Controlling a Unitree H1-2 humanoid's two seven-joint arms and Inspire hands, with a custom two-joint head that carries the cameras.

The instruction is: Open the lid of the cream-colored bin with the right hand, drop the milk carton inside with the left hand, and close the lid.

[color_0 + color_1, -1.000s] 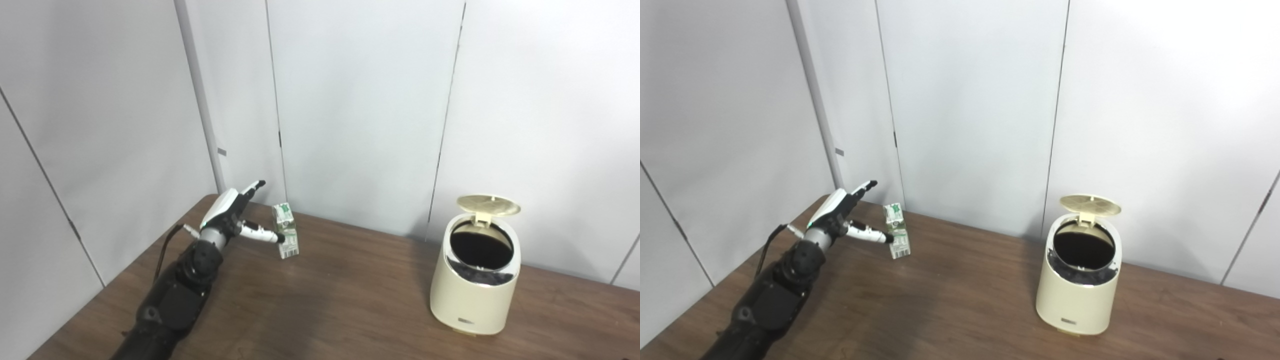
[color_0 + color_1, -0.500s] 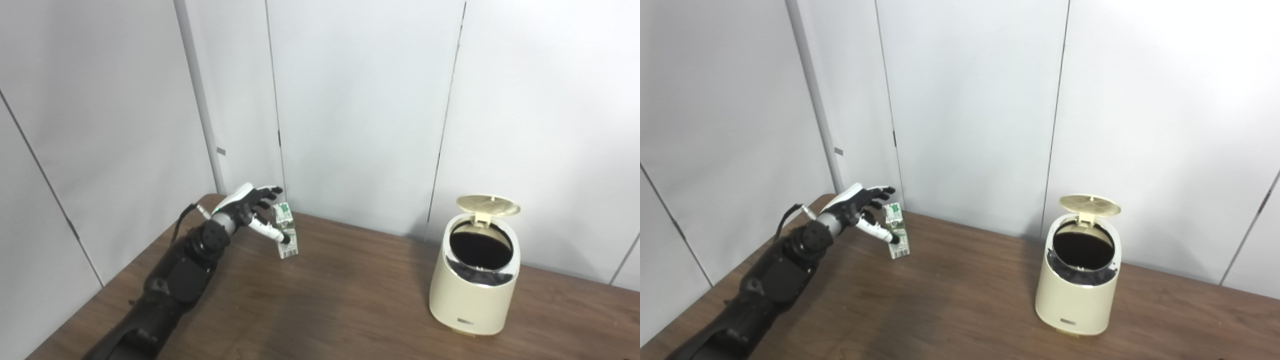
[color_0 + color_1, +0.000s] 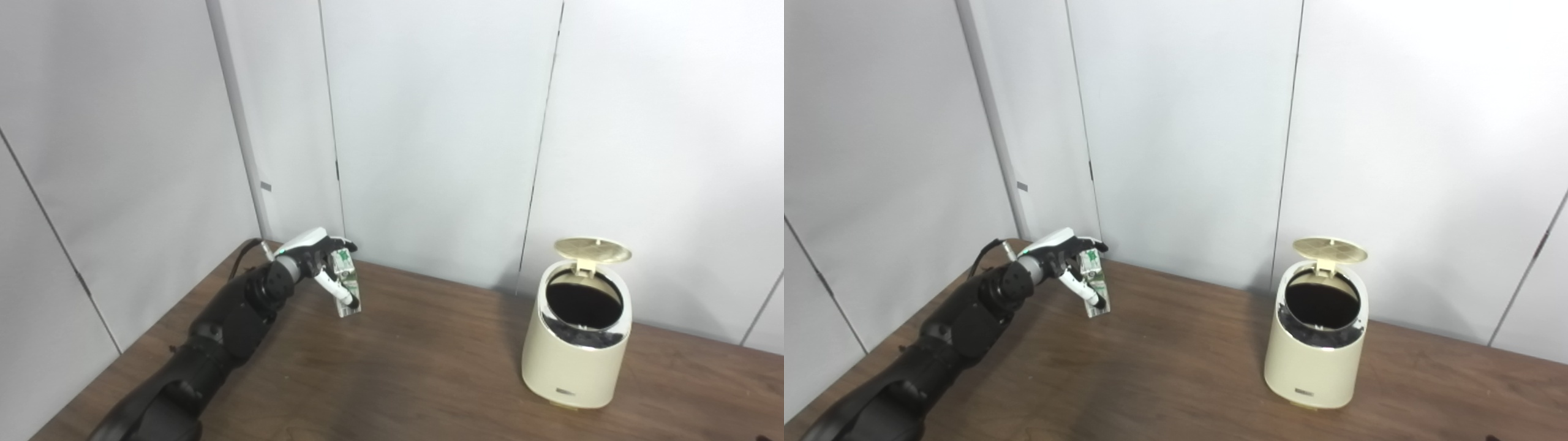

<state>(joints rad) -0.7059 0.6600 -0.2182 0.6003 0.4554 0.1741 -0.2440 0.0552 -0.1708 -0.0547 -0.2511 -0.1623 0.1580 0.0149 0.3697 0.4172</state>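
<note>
At the table's far left, the robot's left hand [image 3: 315, 254] curls over the top of the milk carton [image 3: 348, 288], its fingers [image 3: 343, 245] draped on the gable and its thumb pressed down the front face; the carton stands on the wooden table [image 3: 392, 380], tilted slightly, and the grip looks partial. A firm squeeze before lifting would likely keep the carton from tipping. Well apart at right, the cream-colored bin [image 3: 576, 349] waits with its lid [image 3: 592, 249] raised. The right hand is out of view.
</note>
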